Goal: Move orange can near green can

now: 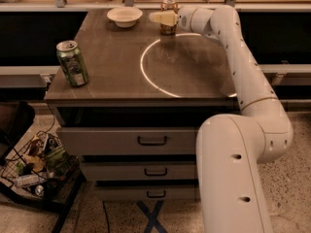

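The orange can stands upright at the far edge of the table, right of centre, with its silver top showing. My gripper reaches in from the right and lies across the can's middle at its near side, hiding part of the body. The green can stands upright near the table's front left corner, far from the gripper and from the orange can.
A white bowl sits at the far edge, left of the orange can. A white ring is marked on the brown tabletop. Drawers lie below. A wire basket of clutter stands on the floor at the left.
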